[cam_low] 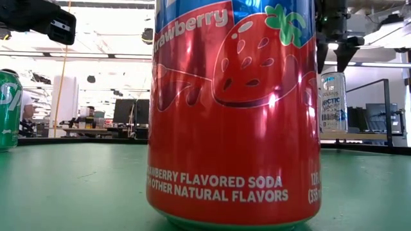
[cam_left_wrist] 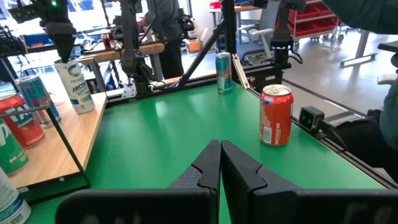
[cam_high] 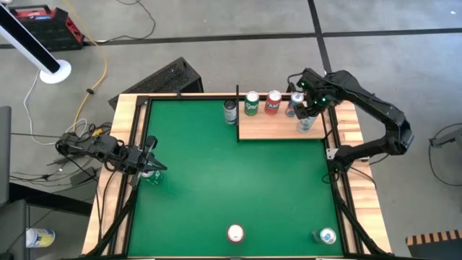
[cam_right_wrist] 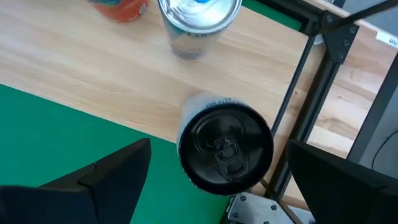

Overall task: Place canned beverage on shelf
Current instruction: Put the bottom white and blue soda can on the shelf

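Here four cans (cam_high: 263,103) crowd the shelf (cam_high: 267,128), seemingly blocking little.

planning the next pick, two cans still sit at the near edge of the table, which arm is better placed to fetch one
Neither is close. The left gripper is probably better placed: it sits shut at the table's left edge, nearer the red-topped can. The right gripper hangs open over a can on the shelf at the far side.

The grey concrete floor (cam_high: 216,43) is crossed by dark seams. On it at the far left stand a red toolbox (cam_high: 45,27) and a round white base (cam_high: 55,72), with loose cables (cam_high: 43,123) trailing nearby. Beyond the worktop, red storage bins (cam_left_wrist: 317,18), desks with monitors (cam_low: 125,110) and bright ceiling light (cam_low: 103,32).
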### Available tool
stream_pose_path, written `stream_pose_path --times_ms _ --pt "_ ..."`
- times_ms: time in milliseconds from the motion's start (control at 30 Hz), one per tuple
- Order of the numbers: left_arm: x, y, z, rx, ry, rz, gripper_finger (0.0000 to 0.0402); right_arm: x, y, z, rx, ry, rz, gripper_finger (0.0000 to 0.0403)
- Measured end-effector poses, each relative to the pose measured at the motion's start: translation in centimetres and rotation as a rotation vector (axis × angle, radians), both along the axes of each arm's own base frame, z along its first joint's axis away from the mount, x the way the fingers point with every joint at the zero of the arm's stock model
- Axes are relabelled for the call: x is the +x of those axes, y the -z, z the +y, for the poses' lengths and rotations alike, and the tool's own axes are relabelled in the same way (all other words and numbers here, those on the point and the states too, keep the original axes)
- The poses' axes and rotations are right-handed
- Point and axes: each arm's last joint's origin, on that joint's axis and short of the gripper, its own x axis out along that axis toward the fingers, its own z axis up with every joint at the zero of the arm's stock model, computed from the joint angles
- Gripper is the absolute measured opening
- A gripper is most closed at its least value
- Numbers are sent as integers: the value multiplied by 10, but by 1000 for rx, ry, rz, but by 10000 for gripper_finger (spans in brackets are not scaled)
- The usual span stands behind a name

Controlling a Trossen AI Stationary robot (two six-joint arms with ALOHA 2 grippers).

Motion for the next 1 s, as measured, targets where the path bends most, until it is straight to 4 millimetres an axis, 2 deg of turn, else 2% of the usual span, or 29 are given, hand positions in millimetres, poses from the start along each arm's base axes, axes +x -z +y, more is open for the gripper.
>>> stream_pose_path --times_ms 567,700,900,1000 --pt "0 0 0 2 1 0 0 -1 20 0 22 56 48 377" --pt "0 0 0 1 1 0 0 0 20 -1 7 52 43 353" --pt "0 0 0 0 1 0 0 0 20 -1 7 42 44 285" --pt "0 0 0 0 1 0 0 -1 20 -2 6 21 49 277"
